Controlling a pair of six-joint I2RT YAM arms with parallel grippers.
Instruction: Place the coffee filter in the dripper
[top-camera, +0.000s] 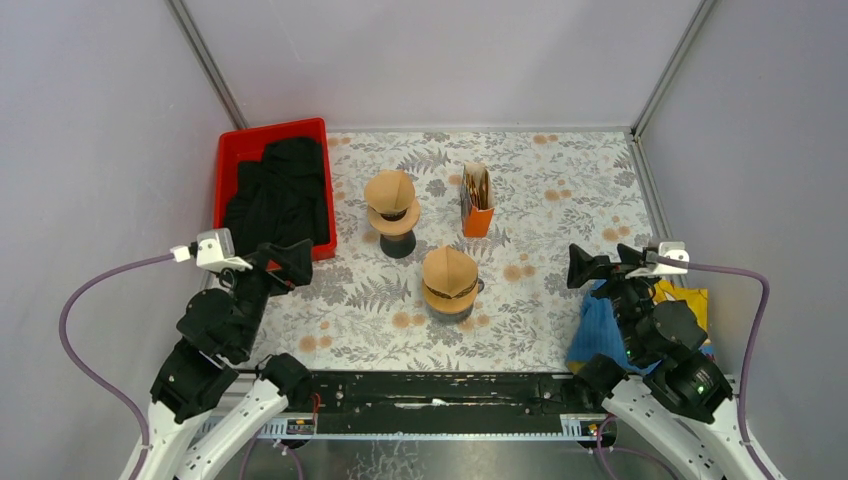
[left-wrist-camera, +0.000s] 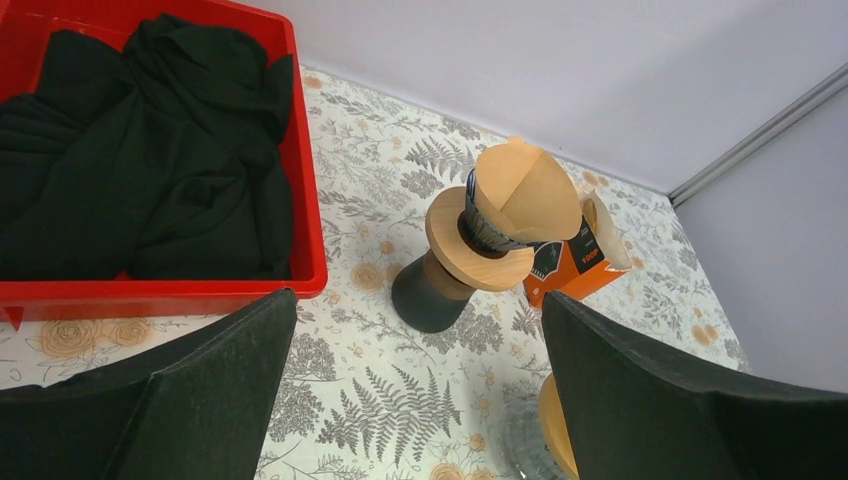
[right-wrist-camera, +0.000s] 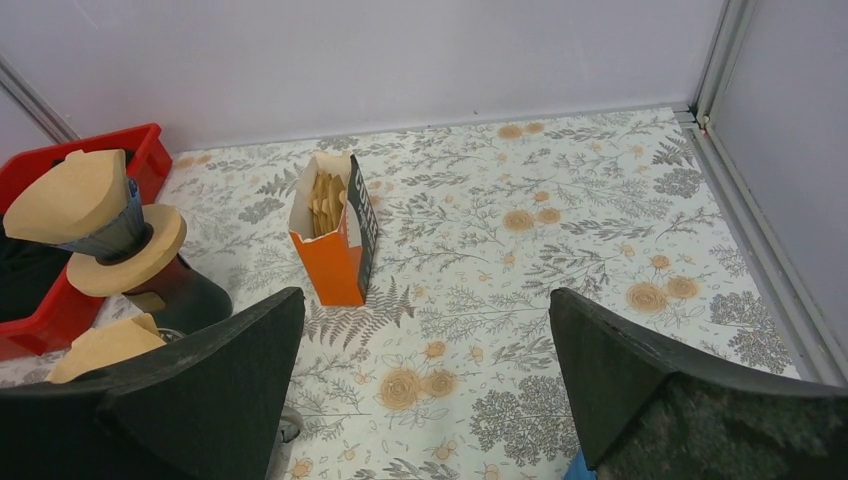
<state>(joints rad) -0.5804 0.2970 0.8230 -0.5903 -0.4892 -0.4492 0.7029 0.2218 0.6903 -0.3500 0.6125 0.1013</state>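
Two drippers stand mid-table, each with a brown paper coffee filter in it. The far dripper (top-camera: 394, 221) has a wooden collar on a dark base and holds one filter (top-camera: 389, 188) (left-wrist-camera: 525, 190) (right-wrist-camera: 72, 195). The near dripper (top-camera: 450, 297) sits on glass under its filter (top-camera: 449, 267) (right-wrist-camera: 105, 345). An orange box (top-camera: 477, 208) (left-wrist-camera: 572, 265) (right-wrist-camera: 335, 240) of spare filters stands to the right of the far dripper. My left gripper (top-camera: 292, 262) (left-wrist-camera: 418, 300) is open and empty, left of the drippers. My right gripper (top-camera: 588, 267) (right-wrist-camera: 425, 297) is open and empty, to their right.
A red bin (top-camera: 228, 158) (left-wrist-camera: 305, 215) full of black cloth sits at the back left. A blue cloth (top-camera: 600, 330) and a yellow item (top-camera: 692, 297) lie under the right arm. Grey walls close in the floral-patterned table (top-camera: 560, 190).
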